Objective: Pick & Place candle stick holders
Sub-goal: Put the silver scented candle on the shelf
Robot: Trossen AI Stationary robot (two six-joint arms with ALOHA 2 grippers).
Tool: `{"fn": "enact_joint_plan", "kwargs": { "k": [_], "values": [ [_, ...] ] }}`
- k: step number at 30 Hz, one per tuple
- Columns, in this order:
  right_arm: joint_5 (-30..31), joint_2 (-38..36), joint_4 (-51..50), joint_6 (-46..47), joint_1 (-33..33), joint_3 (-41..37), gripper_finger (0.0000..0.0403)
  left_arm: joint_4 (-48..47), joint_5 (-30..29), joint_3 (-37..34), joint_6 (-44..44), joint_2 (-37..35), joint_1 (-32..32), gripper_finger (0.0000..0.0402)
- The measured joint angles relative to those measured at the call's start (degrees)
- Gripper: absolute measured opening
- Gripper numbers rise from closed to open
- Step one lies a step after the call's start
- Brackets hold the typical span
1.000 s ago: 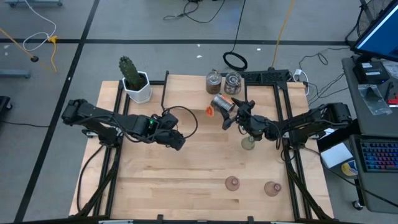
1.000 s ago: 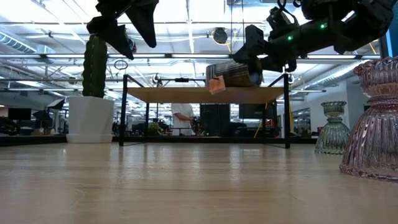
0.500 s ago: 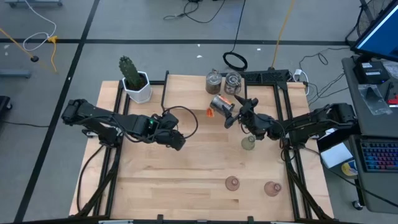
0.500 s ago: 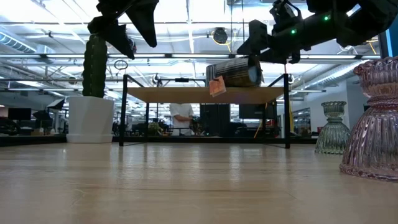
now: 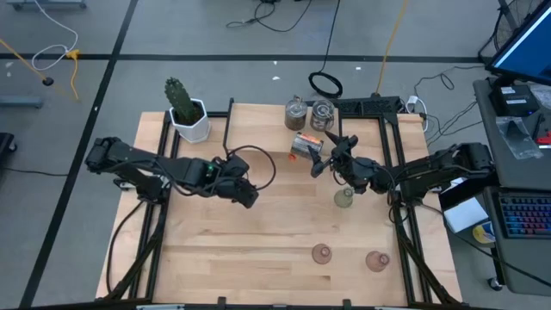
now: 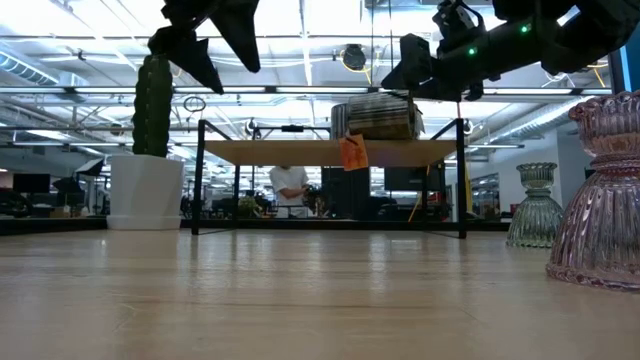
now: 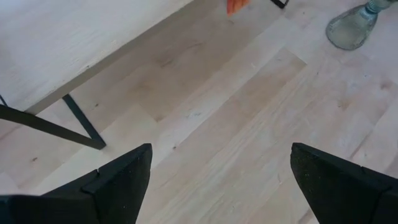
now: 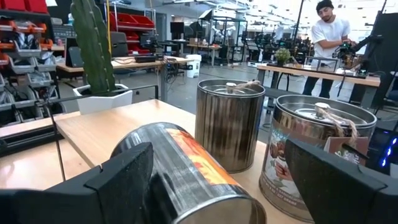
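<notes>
Silvery can [image 5: 305, 144] on its side just beyond right claw [image 5: 325, 158] fingers, left claw [image 5: 245, 195] spread, hovering.

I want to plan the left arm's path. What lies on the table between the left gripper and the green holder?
Only bare table, as the high and left wrist views show, between the left gripper and the green holder.

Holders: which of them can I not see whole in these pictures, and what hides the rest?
- Pink holder, low view: cut off by the right edge.
- Green holder, left wrist view: only its base shows; the picture's edge cuts off the rest.
- Lying silver can, right wrist view: near end cut off by the edge.
- Orange tag, low view: any writing is too small to read.
</notes>
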Motion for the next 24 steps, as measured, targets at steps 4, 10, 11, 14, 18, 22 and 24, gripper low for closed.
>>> {"fn": "enact_joint_plan", "kwargs": {
  "k": [4, 10, 11, 14, 18, 22, 24],
  "values": [
    [0.06, 0.0, -0.02, -0.44, -0.09, 0.0, 0.0352, 0.0, -0.01, 0.0, 0.01, 0.0, 0.62, 0.0372],
    [1.42, -0.02, -0.03, -3.12, -0.07, 0.02, 0.0352, 0.0, 0.14, 0.0, 0.1, 0.0, 0.58, 0.0363],
    [1.43, -0.02, -0.1, -3.18, -0.07, 0.02, 0.0352, 0.0, 0.14, 0.0, 0.12, 0.0, 0.6, 0.0363],
    [1.48, -0.02, -0.26, -4.02, -0.07, 0.04, 0.0352, 0.0, 0.13, 0.0, 0.19, 0.0, 0.6, 0.0366],
    [4.19, -0.02, -2.75, -7.2, -0.04, 1.68, 0.0352, 0.02, 0.12, 0.0, 0.18, 0.0, 0.6, 0.0373],
    [4.21, 0.0, -11.0, -9.13, -0.06, 5.43, 0.0352, 0.47, 0.12, 0.0, 0.19, 0.0, 0.6, 0.0378],
    [4.08, 0.0, -14.61, -8.79, -0.04, 6.97, 0.0352, 0.46, 0.12, 0.0, 0.16, 0.0, 0.58, 0.0378]
  ]
}}
